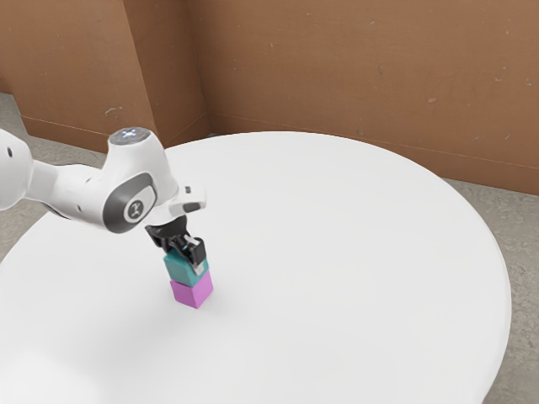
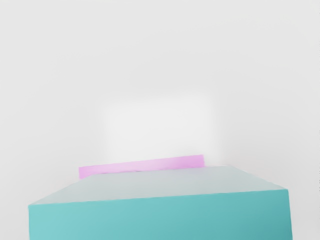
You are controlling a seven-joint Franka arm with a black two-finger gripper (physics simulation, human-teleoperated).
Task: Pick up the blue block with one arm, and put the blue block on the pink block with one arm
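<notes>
The arm point(image 1: 84, 198) reaches in from the exterior view's left, low over the round white table point(image 1: 354, 252). Its last white links lie almost level, and the wrist bends so that the black claw point(image 1: 185, 252) points straight down. The claw is closed only part of the way. Its two fingers stand one on each side of the blue block point(image 1: 177, 269) and press on the upper part of it, so the claw has hold of this block. The blue block, which looks more teal in colour, is directly under the claw and upright. It sits on the top of the pink block point(image 1: 190, 293), which rests on the table just below.

In the wrist view, the blue block point(image 2: 160, 215) is close under the hand. Past its far edge, a thin strip of the pink block point(image 2: 142, 167) shows, a little slanted against that edge. Beyond it is the pale table point(image 2: 160, 75).
</notes>
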